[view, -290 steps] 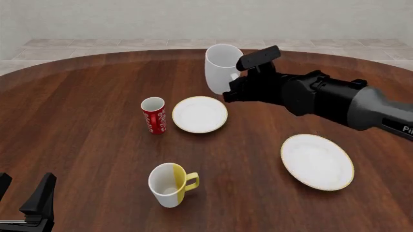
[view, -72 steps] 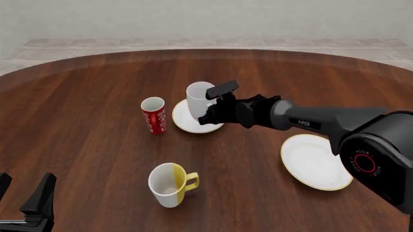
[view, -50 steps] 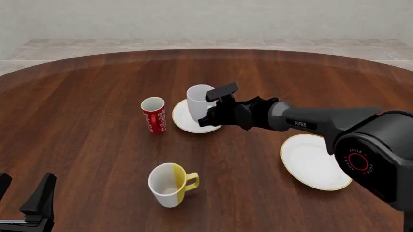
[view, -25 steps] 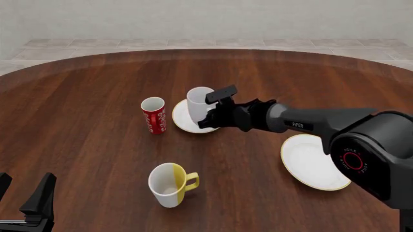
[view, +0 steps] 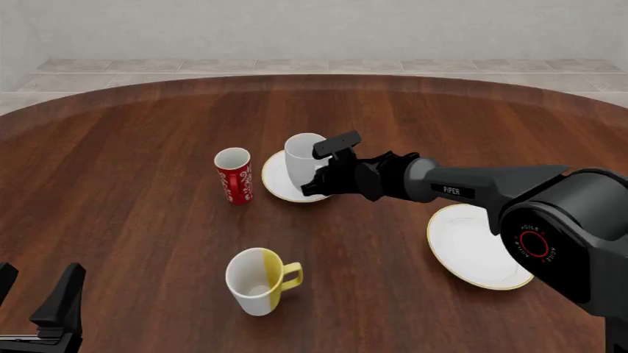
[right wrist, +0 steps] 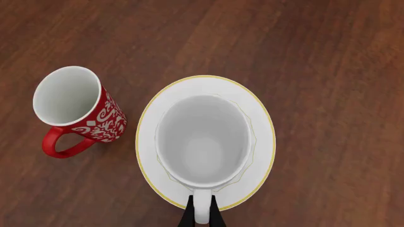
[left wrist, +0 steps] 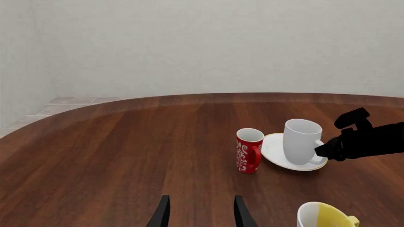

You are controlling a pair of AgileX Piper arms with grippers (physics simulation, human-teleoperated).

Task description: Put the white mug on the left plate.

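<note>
The white mug [view: 300, 158] stands upright on the left plate [view: 279, 188], the smaller gold-rimmed one, near the table's middle. My right gripper [view: 316, 179] reaches in from the right and is shut on the mug's handle. In the right wrist view the mug [right wrist: 202, 142] sits inside the plate's rim [right wrist: 146, 137], towards its near side, with my fingertips [right wrist: 189, 218] pinching the handle. The left wrist view shows the mug [left wrist: 302, 142] resting on the plate [left wrist: 273, 149]. My left gripper [view: 40, 318] is open and empty at the table's near left corner.
A red flowered cup [view: 234, 175] stands just left of the plate. A white-and-yellow mug [view: 257, 279] stands nearer to me. A larger gold-rimmed plate [view: 479, 245] lies at the right, under my right arm.
My right gripper carried the white mug from the table's far side down onto the left plate. In the last half second it barely moved. The left arm has not moved.
</note>
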